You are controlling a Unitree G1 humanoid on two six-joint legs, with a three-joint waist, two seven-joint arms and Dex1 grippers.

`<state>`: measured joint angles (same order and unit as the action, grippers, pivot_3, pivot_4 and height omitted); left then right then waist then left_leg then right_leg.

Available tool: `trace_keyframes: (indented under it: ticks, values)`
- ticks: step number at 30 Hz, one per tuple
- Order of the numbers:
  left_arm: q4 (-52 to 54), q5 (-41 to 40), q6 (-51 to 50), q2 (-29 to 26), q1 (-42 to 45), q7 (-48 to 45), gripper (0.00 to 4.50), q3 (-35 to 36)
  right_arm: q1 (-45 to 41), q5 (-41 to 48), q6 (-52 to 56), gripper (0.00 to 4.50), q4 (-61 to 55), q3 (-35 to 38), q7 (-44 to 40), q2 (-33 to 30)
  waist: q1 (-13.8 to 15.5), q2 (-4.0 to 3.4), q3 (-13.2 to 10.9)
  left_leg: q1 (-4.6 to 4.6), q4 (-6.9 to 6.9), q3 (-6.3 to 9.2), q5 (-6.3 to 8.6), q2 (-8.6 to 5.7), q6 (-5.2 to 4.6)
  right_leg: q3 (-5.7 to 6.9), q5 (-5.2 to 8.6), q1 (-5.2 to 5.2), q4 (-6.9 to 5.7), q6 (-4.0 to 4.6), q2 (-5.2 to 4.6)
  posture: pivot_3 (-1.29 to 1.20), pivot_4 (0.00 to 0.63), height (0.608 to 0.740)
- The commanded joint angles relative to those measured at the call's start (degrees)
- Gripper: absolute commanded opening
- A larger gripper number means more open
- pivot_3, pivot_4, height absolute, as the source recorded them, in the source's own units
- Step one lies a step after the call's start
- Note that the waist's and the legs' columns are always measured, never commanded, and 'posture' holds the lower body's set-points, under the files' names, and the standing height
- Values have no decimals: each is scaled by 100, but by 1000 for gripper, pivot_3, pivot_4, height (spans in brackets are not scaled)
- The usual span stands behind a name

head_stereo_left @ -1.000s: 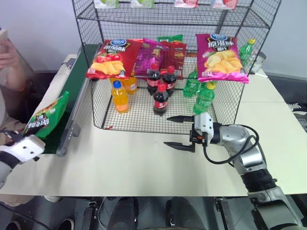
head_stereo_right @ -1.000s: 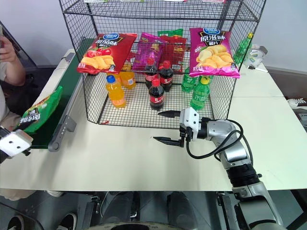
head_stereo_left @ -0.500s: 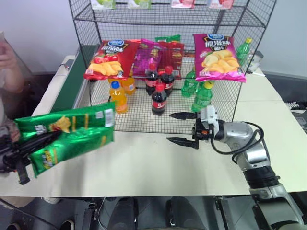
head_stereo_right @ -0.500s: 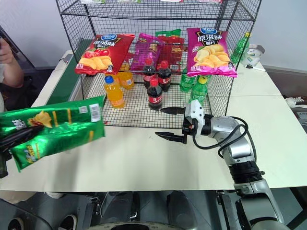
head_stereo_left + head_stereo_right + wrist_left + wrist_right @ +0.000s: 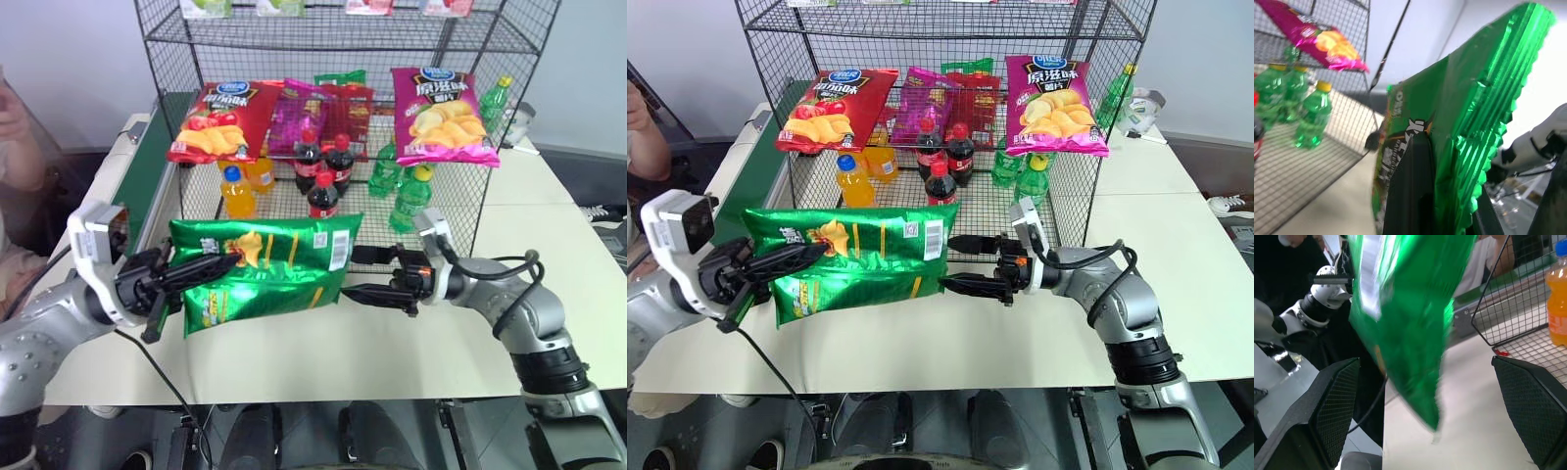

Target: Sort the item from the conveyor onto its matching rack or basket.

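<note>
The item, a glossy green crisp bag [image 5: 265,269], hangs lengthwise above the white table in front of the rack [image 5: 294,29]. My left gripper [image 5: 217,262] is shut on its left part; one black finger [image 5: 1410,186] lies against the foil. My right gripper [image 5: 357,274] stands open just right of the bag. The bag's right end [image 5: 1410,323] sits between its two fingers [image 5: 1327,406] and I cannot tell whether they touch it. The conveyor [image 5: 157,171] runs along the rack's left side.
On the rack's tiers lie a red crisp bag [image 5: 217,122] and magenta crisp bags [image 5: 441,116]. Below them stand cola bottles [image 5: 323,181], orange bottles [image 5: 235,191] and green bottles [image 5: 411,196]. A person's arm [image 5: 15,137] shows at the far left.
My left gripper has carried the green bag from over the conveyor rightward across the table front and rolled it. The bag's end now reaches between the right gripper's fingers. The right gripper rolled slightly.
</note>
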<state>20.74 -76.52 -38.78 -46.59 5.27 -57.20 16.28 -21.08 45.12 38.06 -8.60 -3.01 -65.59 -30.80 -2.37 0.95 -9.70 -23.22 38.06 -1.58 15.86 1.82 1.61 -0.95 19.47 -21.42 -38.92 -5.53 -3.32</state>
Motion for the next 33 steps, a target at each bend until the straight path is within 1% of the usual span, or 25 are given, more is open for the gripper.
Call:
trace_keyframes:
  ticks: [1,7,12,16,19,22,23,24,26,27,29,31,33]
  values:
    - [-131,212,-39,257,397,-104,56,-228,-49,444,309,4500,-509,126,65,58,6,-2,-2,0,0,0,0,0,0,-1,0,-1,0,0,0,0,150,739]
    - [-373,521,-93,781,916,-163,56,-562,-119,375,331,4500,-575,-71,240,376,33,1,0,-1,4,2,0,0,0,1,0,2,1,-1,4,0,150,739]
    - [-432,609,-155,992,984,-141,56,-545,-217,284,269,4500,-511,-154,452,724,0,0,-1,-2,4,2,-1,2,1,-3,0,-1,-1,-1,8,0,150,739]
    - [-428,802,-41,1164,973,-86,56,-503,-202,364,416,4500,-602,-205,421,738,16,0,-1,-2,4,2,-1,2,1,-2,0,-1,-1,-1,6,0,150,739]
    - [-495,1061,119,1247,980,-106,0,-470,-215,334,508,3676,-592,-228,379,664,32,0,0,-3,5,2,-1,1,1,-2,0,-1,0,-1,4,0,150,739]
    - [-566,1160,168,1277,996,-110,0,-405,-221,294,507,2250,-560,-235,348,633,32,1,-1,-3,5,2,-1,1,1,-2,0,-1,0,-1,5,0,150,739]
    - [-575,1205,176,1262,991,-131,0,-397,-232,275,489,1692,-546,-227,361,638,32,1,-1,-3,5,2,-1,1,1,-2,0,-1,0,-1,5,0,150,739]
    - [-585,1237,170,1249,976,-126,0,-386,-252,251,465,1329,-517,-212,383,650,32,0,-1,-3,5,2,-1,1,1,-2,0,-1,0,-1,5,0,150,739]
    - [-575,1384,190,1208,909,-124,0,-384,-280,141,372,321,-466,-217,386,642,24,0,-1,-3,5,2,-1,1,1,-2,0,-1,0,-1,5,0,150,739]
    - [-570,1435,172,1183,859,-105,260,-375,-288,47,285,2,-440,-232,380,634,17,0,-1,-3,5,2,-1,1,1,-2,0,-2,0,-1,5,0,150,739]
    - [-580,1535,214,1167,781,-124,945,-310,-317,-185,52,0,-391,-234,419,633,16,0,-1,-3,4,3,-1,2,1,-2,0,-2,0,-1,6,0,150,739]
    - [-626,1639,300,1142,727,-135,1889,-187,-340,-420,-207,0,-371,-222,464,637,18,0,-1,-4,3,3,-1,2,1,-2,0,-3,0,-1,6,0,150,739]
    - [-678,1687,355,1110,680,-127,2936,-33,-340,-789,-594,0,-377,-280,476,586,21,0,-1,-4,3,3,-1,1,1,-2,0,-3,1,-1,6,0,150,739]
